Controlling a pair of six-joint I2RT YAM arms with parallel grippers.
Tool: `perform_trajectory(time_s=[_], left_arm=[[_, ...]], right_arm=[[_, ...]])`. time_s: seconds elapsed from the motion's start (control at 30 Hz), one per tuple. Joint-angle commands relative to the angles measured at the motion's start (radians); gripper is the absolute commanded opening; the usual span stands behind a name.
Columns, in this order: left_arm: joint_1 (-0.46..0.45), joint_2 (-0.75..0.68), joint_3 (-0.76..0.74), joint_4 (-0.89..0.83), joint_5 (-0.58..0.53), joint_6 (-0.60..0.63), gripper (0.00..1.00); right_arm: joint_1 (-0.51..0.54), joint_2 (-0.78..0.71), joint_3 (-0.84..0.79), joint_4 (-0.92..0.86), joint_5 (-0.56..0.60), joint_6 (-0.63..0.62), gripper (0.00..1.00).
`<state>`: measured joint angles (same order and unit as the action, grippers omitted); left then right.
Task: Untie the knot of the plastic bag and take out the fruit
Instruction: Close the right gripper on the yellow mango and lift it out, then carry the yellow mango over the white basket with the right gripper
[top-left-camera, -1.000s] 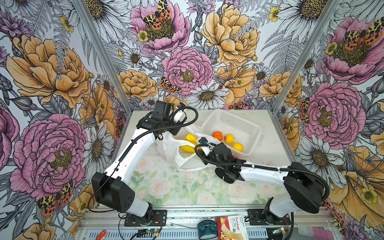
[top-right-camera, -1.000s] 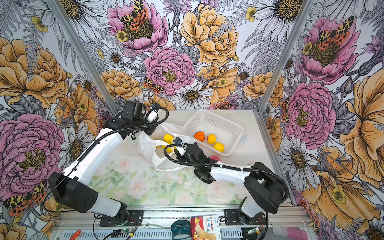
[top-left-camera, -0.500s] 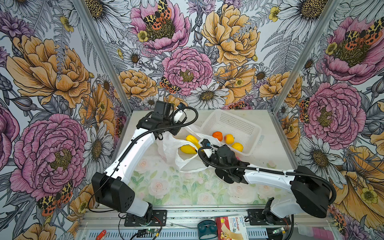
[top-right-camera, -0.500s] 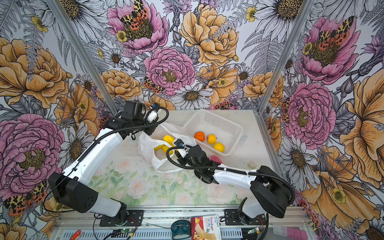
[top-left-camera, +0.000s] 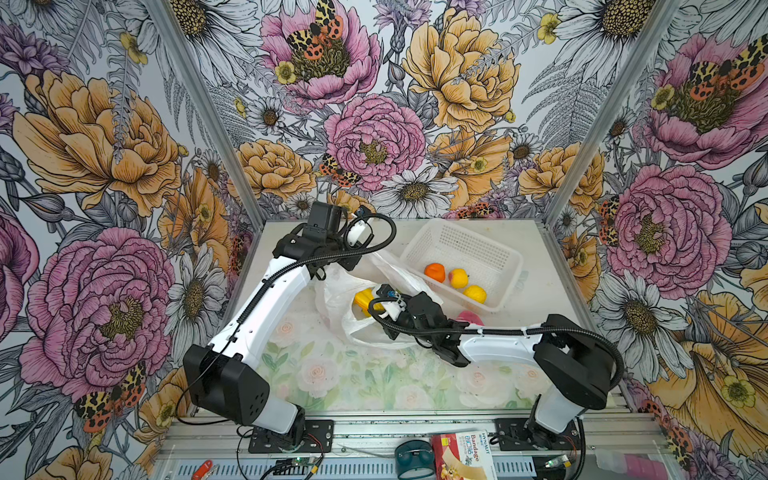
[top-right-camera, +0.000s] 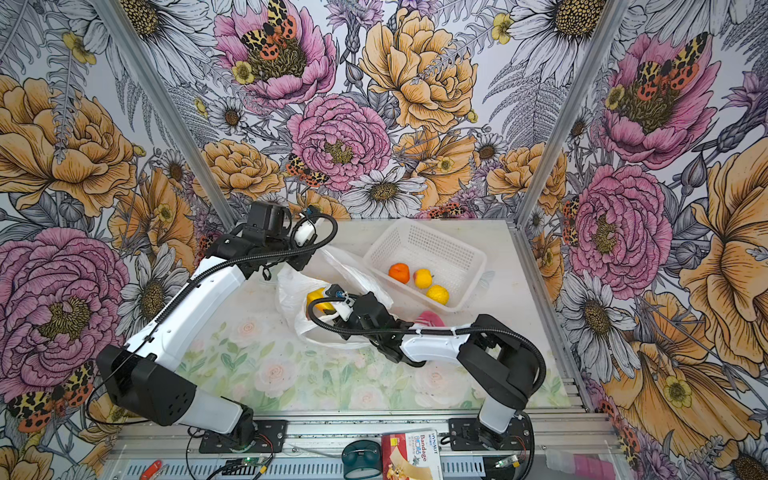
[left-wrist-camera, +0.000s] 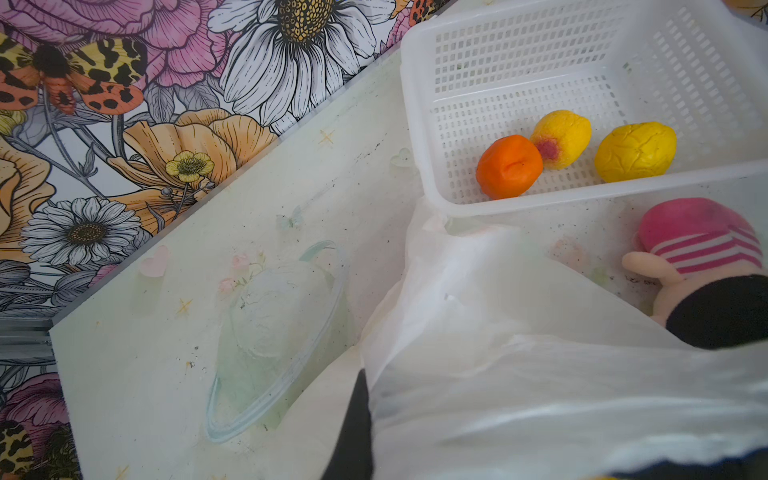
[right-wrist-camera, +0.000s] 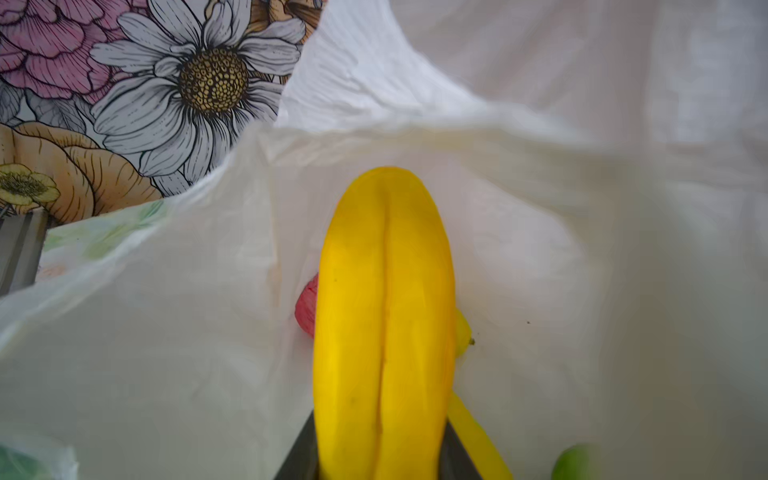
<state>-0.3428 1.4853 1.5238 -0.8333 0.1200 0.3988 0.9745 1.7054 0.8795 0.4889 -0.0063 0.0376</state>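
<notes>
The plastic bag lies open mid-table. The knot is out of view. My left gripper is shut on the bag's far edge and holds it up. Mostly hidden under its arm in both top views, it shows one black finger in the left wrist view. My right gripper reaches into the bag's mouth, shut on a long yellow fruit. Beside it in the bag are a red fruit, a green one and another yellow one.
A white perforated basket stands at the back right. It holds an orange fruit, a yellow-red one and a yellow one. A pink-striped doll lies between basket and right arm.
The right arm has swung to the left, and its gripper, still shut on the yellow fruit, has shifted a little left inside the bag. The left arm has not moved.
</notes>
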Motion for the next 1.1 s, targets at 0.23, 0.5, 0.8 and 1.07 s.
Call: perform_trajectory(time_s=[0.23, 0.5, 0.8, 1.07], left_arm=[[0.005, -0.021, 0.028, 0.017, -0.006, -0.006, 0.00], [0.006, -0.022, 0.029, 0.018, -0.007, -0.005, 0.00], [0.007, -0.022, 0.029, 0.017, -0.007, -0.005, 0.00], [0.005, -0.022, 0.028, 0.017, -0.006, -0.006, 0.00]], right_arm=[[0.094, -0.178, -0.004, -0.055, 0.092, -0.027, 0.14], [0.086, -0.286, -0.107, -0.002, 0.241, -0.081, 0.15], [0.069, -0.437, -0.175, -0.012, 0.216, -0.072, 0.12], [0.061, -0.793, -0.347, 0.060, 0.214, 0.017, 0.12]])
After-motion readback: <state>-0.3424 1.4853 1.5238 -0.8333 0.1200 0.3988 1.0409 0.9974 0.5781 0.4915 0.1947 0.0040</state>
